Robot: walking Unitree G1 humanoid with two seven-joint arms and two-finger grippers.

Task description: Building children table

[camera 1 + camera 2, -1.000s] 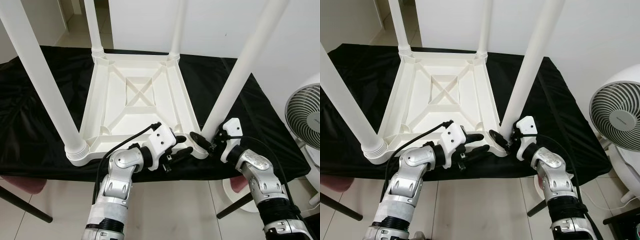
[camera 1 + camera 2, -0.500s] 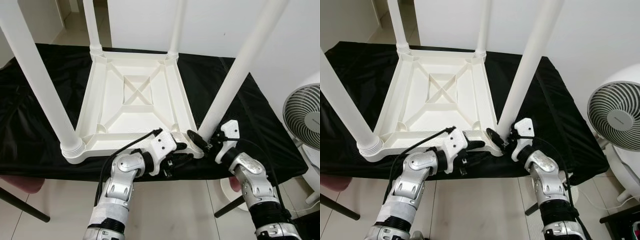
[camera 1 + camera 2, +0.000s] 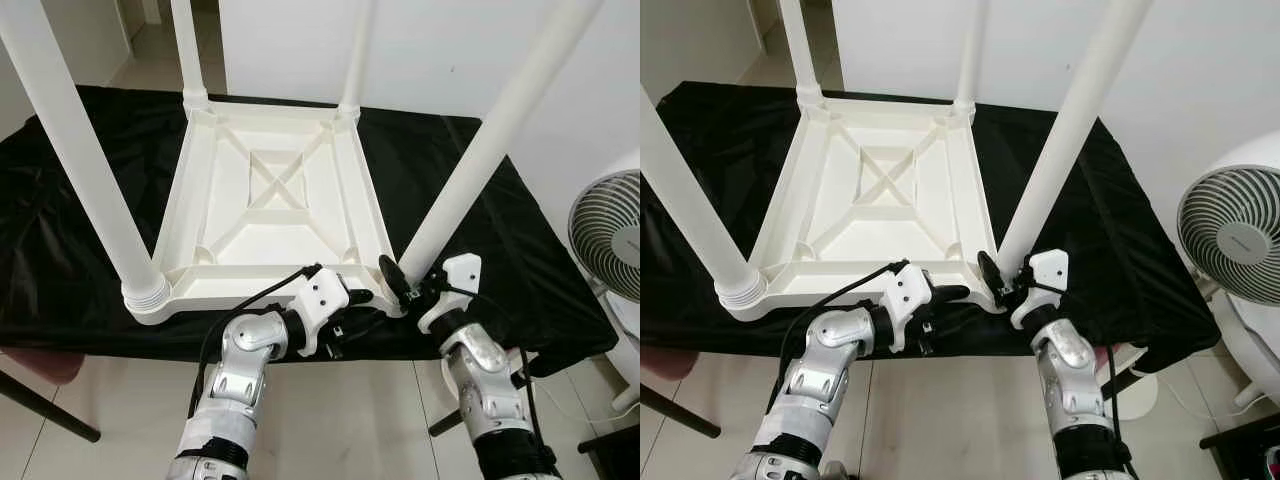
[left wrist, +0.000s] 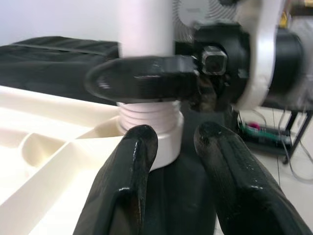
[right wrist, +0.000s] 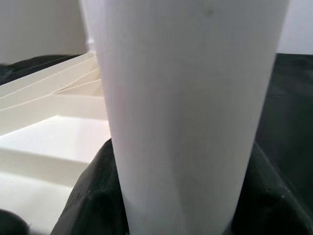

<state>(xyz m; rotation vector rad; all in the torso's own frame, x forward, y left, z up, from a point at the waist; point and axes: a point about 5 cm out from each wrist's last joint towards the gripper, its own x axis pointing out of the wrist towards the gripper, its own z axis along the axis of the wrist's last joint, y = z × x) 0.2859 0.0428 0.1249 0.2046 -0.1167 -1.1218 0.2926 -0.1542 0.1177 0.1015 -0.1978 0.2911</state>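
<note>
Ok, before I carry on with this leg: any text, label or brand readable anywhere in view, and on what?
Fan: a small grey mark on its centre hub, too small to read.
Upturned white table and its legs: no text or labels.
Black cloth: none.
Left end effector, right end effector: no markings legible.

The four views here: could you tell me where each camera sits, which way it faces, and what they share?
Left eye: head, looking down at the upturned table on black cloth; both arms show.
Right eye: same scene, fan at right.
Left wrist: along the open left gripper toward the near right leg.
Right wrist: close on that leg, right gripper's fingers around it.
Shared: that leg.
</note>
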